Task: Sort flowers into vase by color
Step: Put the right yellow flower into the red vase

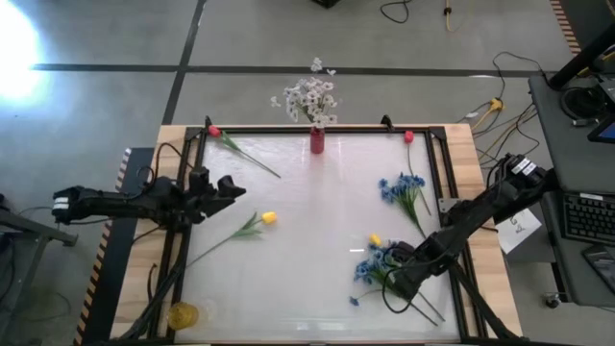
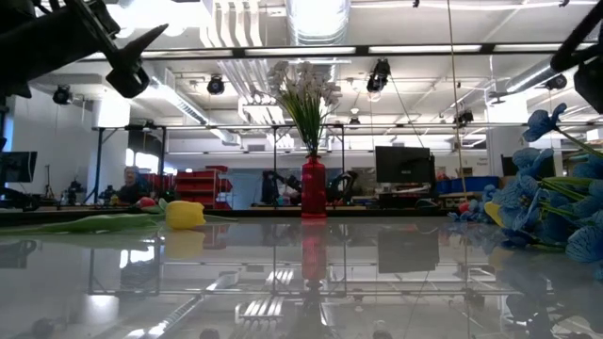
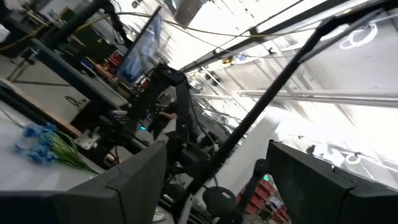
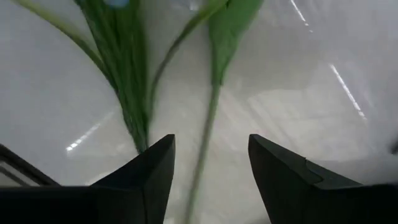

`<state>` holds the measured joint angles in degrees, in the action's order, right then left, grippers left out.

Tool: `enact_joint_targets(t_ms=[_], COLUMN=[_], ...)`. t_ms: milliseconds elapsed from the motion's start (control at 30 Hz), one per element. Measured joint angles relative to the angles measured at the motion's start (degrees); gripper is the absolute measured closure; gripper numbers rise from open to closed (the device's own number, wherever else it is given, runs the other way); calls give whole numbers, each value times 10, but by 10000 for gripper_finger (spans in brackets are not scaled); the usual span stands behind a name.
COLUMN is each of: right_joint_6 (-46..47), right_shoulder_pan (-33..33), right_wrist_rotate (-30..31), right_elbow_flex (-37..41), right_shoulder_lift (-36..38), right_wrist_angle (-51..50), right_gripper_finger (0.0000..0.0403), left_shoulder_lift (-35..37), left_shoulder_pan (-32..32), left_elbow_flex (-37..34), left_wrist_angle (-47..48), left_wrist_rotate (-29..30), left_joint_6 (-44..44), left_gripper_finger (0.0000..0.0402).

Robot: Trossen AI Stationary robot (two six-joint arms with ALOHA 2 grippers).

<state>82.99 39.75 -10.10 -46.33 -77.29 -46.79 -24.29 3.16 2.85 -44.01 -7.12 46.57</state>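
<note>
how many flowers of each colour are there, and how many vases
white flowers, one bunch in the red vase: 1
blue flower clusters: 2
yellow flowers: 2
pink-red flowers: 2
vases, the red one and a yellow vase: 2
total: 7 flower items, 2 vases

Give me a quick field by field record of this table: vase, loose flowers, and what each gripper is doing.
vase: red vase at far edge, holding white flowers
yellow flower: lying left of centre
blue flowers: one bunch right, one near right
left gripper: open, hovering, holding nothing
right gripper: open, straddling a green stem at the near blue bunch
</note>
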Motion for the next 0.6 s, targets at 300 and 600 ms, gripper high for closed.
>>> enact_joint_targets(t_ms=[300,600], right_joint_6=[9,35], right_shoulder_pan=[0,-4], right_wrist_rotate=[13,19], right_elbow_flex=[12,11], right_shoulder_lift=[-75,-103], right_wrist_angle=[34,39], right_gripper_finger=[238,261], left_shoulder_lift=[4,-2], left_shoulder_pan=[0,2], left_elbow_flex=[0,0], left_wrist_angle=[-65,-64], left_wrist_rotate=[-11,20], left_joint_6=[3,-11], left_gripper_finger=[132,132])
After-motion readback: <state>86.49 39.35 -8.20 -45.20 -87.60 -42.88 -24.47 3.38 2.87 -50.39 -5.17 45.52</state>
